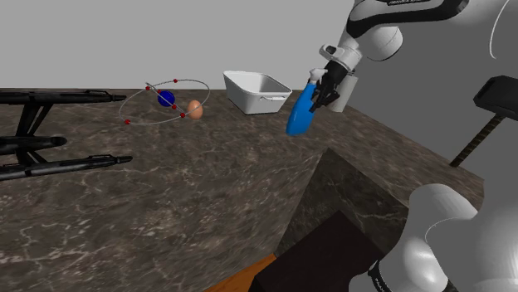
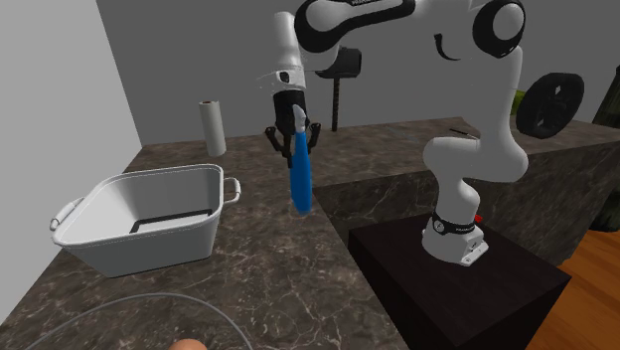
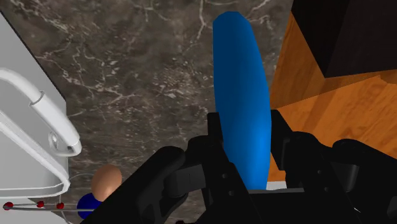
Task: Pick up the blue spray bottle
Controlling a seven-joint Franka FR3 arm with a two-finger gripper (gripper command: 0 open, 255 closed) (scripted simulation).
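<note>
The gripper (image 1: pixel 326 88) is clamping the blue spray bottle (image 1: pixel 300 113) by its top end, jaws closed onto it from both sides. In the shoulder view the pair is sitting upper right of ctr. The bottle is hanging tilted, lower end swinging toward the frame's left, and looking clear of the marbled bench (image 1: pixel 166 199). Just left of it a white tub (image 1: pixel 256 90) is standing on the bench. Further left an orange ball (image 1: pixel 194 109) is lying beside a blue ball (image 1: pixel 166 98) w/ thin rings and red beads round it. Black legs (image 1: pixel 50 162) are stretching in from the left edge.

The second exterior view is adding more. Here the gripper (image 2: pixel 295 127) is sitting upper ctr and the bottle (image 2: pixel 300 177) is hanging near-vertical over the bench (image 2: pixel 288 283). The tub (image 2: pixel 139 224) is at lower left, apart from the bottle. A white paper roll (image 2: pixel 211 127) is standing upright at the bench's far end by the wall, and the arm is rising from a dark stand (image 2: pixel 467 293) at lower right.

The wrist view is giving the grip itself. Both black fingers (image 3: pixel 215 143) are pressing the bottle (image 3: pixel 238 95) btwn them. Beyond it the tub's handle (image 3: pixel 44 111) and the orange ball (image 3: pixel 106 181) are showing, plus a wood floor (image 3: pixel 331 108) past the bench edge.
</note>
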